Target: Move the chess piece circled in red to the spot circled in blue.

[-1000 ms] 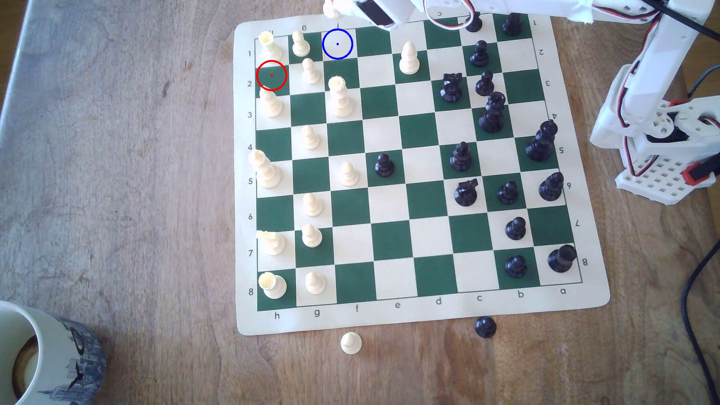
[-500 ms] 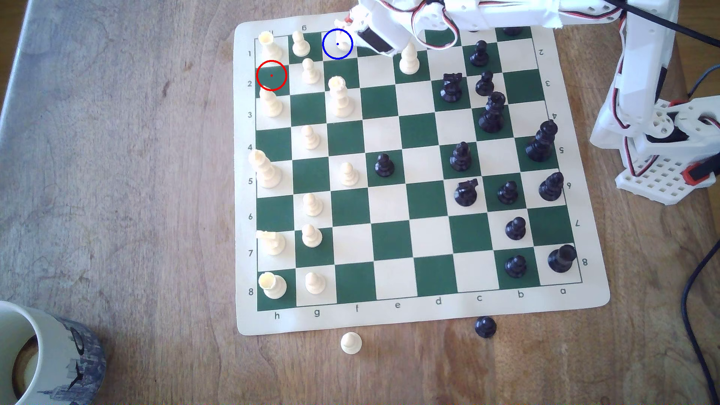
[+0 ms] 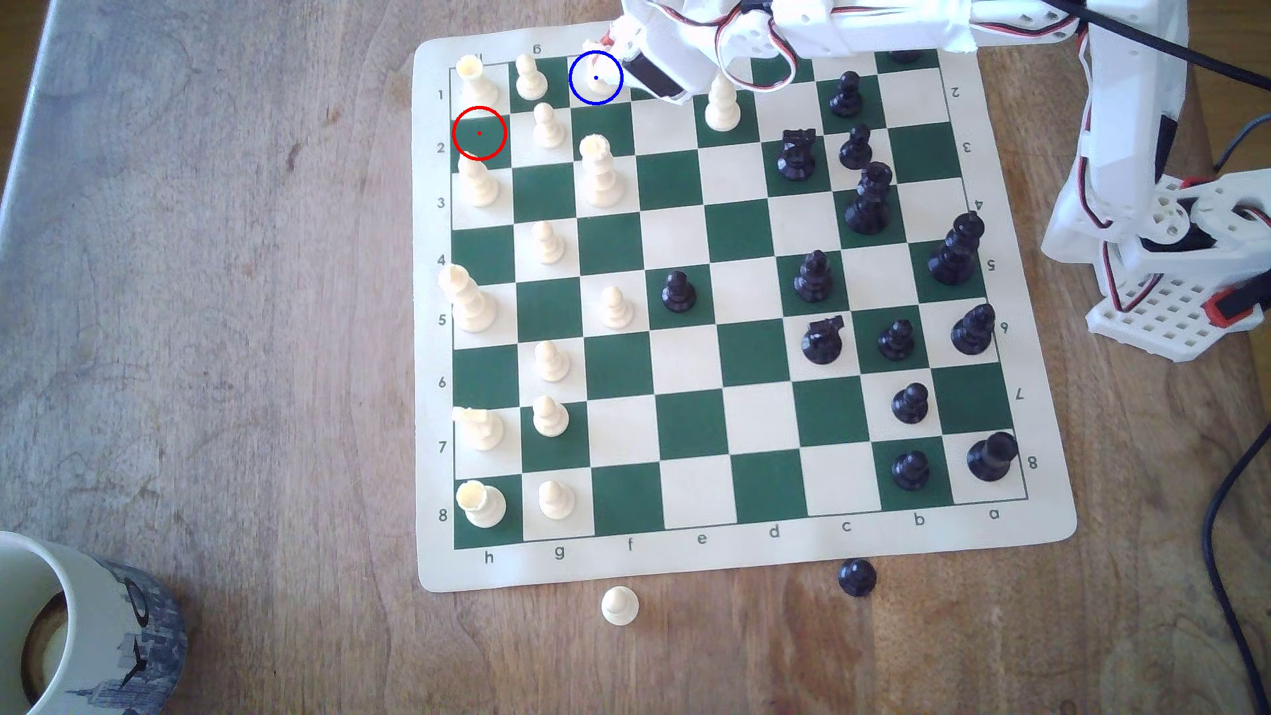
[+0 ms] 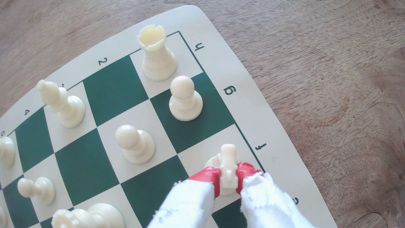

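The cream knight (image 4: 228, 166) stands upright on the blue-ringed cream square (image 3: 595, 78) at the board's edge by the letter f, pinched at the head between the gripper (image 4: 228, 178)'s red tips.

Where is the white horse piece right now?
The knight sits pinched in the gripper over the blue-circled square, at the exterior view's top edge, beside a cream pawn.

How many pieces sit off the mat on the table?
2: a cream pawn by the f label, a black pawn by the c label. The arm may hide others.
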{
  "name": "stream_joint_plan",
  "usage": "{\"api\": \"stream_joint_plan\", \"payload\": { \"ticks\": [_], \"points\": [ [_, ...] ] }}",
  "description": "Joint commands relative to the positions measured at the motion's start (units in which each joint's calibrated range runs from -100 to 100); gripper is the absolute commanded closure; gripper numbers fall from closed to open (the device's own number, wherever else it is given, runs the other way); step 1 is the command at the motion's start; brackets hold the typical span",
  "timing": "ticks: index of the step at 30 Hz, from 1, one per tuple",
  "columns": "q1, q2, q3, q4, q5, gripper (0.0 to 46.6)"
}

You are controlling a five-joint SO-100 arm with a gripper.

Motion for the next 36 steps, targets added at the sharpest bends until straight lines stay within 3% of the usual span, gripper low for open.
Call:
{"api": "stream_joint_plan", "payload": {
  "ticks": [1, 10, 12, 13, 14, 19, 24, 32, 36],
  "points": [
    [-0.4, -1.1, -6.1, -1.2, -0.1, 46.4],
    [-0.4, 0.1, -7.1, -1.3, 0.0, 45.5],
    [-0.4, 0.2, -7.1, -1.3, 0.0, 42.4],
    [-0.4, 0.2, -6.9, -1.3, -0.1, 37.4],
    [-0.4, 0.2, -6.9, -1.3, -0.1, 35.5],
    [0.0, -1.6, -6.4, -1.3, -2.6, 30.7],
    [0.3, -5.9, -3.6, -0.6, -2.9, 30.6],
    [1.3, -16.5, 4.9, 2.2, -1.3, 30.3],
    [1.0, -23.9, 6.5, 11.5, -1.4, 30.1]
  ]
}}
